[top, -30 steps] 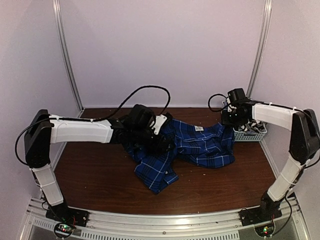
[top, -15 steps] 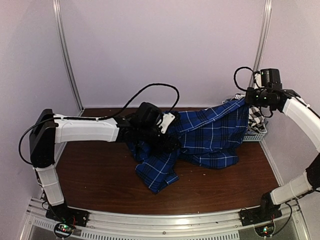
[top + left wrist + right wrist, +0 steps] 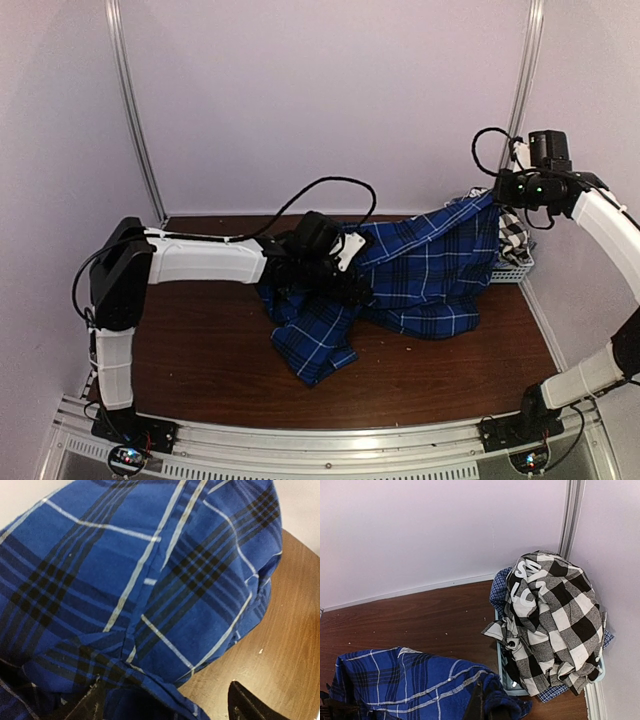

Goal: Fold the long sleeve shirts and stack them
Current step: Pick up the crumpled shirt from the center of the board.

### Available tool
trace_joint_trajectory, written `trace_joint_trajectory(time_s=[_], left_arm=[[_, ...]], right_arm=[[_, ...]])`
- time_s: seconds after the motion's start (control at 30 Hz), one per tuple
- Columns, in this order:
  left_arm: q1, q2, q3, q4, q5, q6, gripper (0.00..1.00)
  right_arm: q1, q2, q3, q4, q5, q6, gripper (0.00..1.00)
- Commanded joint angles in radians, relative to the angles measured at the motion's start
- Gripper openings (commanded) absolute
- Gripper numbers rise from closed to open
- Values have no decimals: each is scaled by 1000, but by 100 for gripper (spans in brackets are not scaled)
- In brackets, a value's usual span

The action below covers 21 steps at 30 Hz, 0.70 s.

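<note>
The blue plaid shirt (image 3: 420, 265) was pinched at upper right by the right gripper (image 3: 497, 193). The left gripper (image 3: 167, 707) was spread wide. Slippage could be caused by cloth weight

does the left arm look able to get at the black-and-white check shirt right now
Probably not. The check shirt sits heaped on the basket in the far right corner, and the blue plaid shirt, held up by the right arm, hangs between it and the left arm.

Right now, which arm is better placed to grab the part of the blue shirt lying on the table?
Left. The left gripper hangs open right over the blue shirt on the table; the right gripper is shut on the shirt's raised edge, up high.
</note>
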Motion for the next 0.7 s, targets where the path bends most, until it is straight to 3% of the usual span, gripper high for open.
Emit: trace_joint_trajectory(time_s=[0.0,0.1,0.23,0.53,0.63,0.67], left_arm=[[2,8,5,10,-128,6,84],[2,13,-12,11,-176,-7,79],[2,24,-23,18,-205,-43,62],[12,29,-33,73,-130,-101,30],[32,15,-31,75,-77,-123,1],[41,5,-36,75,-56,-130,0]], right_arm=[[-13,-9,25,-4,-17,-15,0],[-15,-12,19,-4,-19,-15,0],[-16,-14,14,-4,-25,-15,0],[-18,-23,-9,12,-51,-12,0],[-19,-28,-32,21,-67,-9,0],[-19,-30,-38,22,-74,-9,0]])
